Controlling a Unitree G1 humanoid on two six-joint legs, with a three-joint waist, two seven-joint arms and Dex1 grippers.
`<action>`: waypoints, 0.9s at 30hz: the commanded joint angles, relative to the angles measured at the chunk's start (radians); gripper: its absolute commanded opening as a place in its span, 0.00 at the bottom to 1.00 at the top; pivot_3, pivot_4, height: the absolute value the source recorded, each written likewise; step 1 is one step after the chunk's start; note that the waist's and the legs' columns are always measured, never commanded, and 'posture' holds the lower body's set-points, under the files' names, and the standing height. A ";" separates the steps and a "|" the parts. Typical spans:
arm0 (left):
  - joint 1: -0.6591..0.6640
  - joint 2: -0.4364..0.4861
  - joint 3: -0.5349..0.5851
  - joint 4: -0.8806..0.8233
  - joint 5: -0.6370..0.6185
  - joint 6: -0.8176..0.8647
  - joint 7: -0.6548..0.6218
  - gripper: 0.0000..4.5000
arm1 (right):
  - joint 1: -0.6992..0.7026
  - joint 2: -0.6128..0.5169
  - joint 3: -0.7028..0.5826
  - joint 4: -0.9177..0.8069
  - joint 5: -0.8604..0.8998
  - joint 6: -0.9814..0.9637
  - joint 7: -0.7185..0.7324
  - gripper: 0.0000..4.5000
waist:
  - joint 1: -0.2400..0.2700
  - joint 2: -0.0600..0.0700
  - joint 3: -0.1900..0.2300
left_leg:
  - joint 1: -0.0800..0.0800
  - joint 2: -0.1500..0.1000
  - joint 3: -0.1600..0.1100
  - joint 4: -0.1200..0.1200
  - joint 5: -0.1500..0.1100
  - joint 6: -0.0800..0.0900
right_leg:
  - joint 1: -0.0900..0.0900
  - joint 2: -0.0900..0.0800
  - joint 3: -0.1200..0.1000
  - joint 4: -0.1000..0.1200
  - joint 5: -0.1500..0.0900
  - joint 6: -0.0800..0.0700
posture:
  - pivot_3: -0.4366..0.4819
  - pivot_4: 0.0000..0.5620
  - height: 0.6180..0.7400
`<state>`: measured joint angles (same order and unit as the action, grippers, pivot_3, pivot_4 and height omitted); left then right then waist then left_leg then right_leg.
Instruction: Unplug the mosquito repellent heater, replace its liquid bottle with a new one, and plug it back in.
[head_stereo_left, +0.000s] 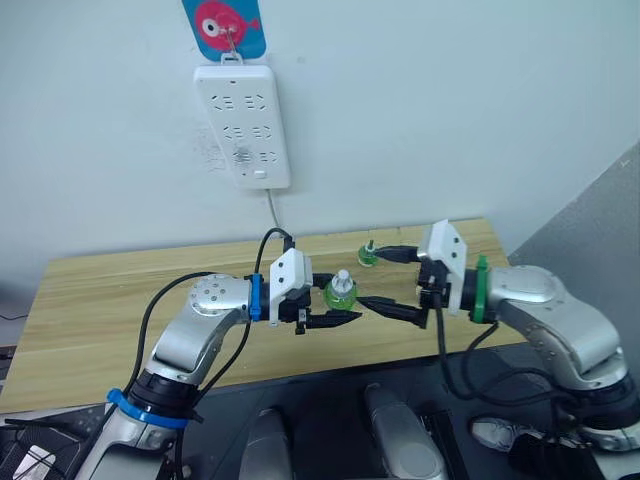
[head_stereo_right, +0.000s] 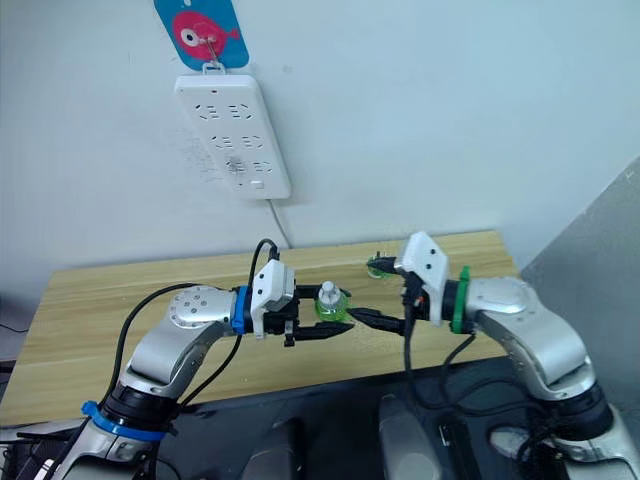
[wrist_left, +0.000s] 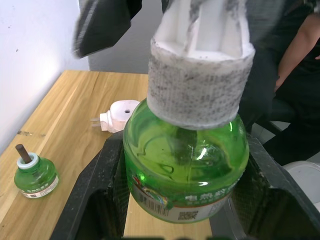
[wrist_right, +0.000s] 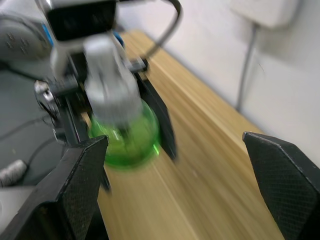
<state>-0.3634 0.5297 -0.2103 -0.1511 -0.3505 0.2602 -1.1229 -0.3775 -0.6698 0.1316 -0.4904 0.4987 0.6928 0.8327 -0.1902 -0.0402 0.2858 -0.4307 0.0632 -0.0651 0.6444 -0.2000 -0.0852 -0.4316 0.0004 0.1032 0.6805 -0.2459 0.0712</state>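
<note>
Heater (wrist_left: 121, 114) lies unplugged on the bench (head_stereo_left: 120, 300), prongs sideways, near the used bottle (wrist_left: 34, 175) with its bare wick. Left hand (head_stereo_left: 333, 305) pinches the new green bottle (head_stereo_left: 340, 293) upright by its body, white cap (wrist_left: 199, 85) on. Right hand (head_stereo_left: 395, 283) is spread wide, facing that cap. It likely needs to close squarely on the cap and twist while the left keeps a firm, level grip so no liquid spills. Pale wooden bench stands against a white wall carrying the power strip (head_stereo_left: 243, 120); a seated person (wrist_left: 295, 75) is nearby.
</note>
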 joint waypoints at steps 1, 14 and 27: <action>-0.003 0.001 0.005 -0.032 -0.007 -0.009 -0.002 0.52 | 0.009 -0.034 -0.030 -0.083 0.071 0.023 0.054 1.00 | -0.001 0.000 0.000 | 0.000 0.000 0.000 0.000 0.000 0.000 | 0.000 0.000 0.000 0.000 0.000 0.000 | 0.22 0.41 1.00; 0.002 0.000 -0.005 -0.033 -0.001 -0.013 -0.005 0.52 | -0.121 0.136 0.005 -0.099 0.182 0.155 -0.093 1.00 | -0.004 0.000 0.000 | 0.000 0.000 0.000 0.000 0.000 0.000 | 0.000 0.000 0.000 0.000 0.000 0.000 | 0.22 0.41 1.00; 0.015 -0.001 0.002 -0.039 -0.007 -0.002 0.006 0.52 | -0.122 0.125 0.034 -0.093 0.162 0.120 -0.045 0.05 | -0.003 0.000 0.000 | 0.000 0.000 0.000 -0.001 0.000 0.000 | 0.000 0.000 0.000 0.000 0.000 0.000 | 0.23 0.41 1.00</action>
<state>-0.3525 0.5294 -0.2116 -0.1513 -0.3475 0.2595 -1.1223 -0.5000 -0.5360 0.1711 -0.5545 0.6532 0.8316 0.7675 -0.1936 -0.0399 0.2856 -0.4306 0.0633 -0.0650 0.6439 -0.1999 -0.0851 -0.4315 0.0006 0.1035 0.6802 -0.2460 0.0713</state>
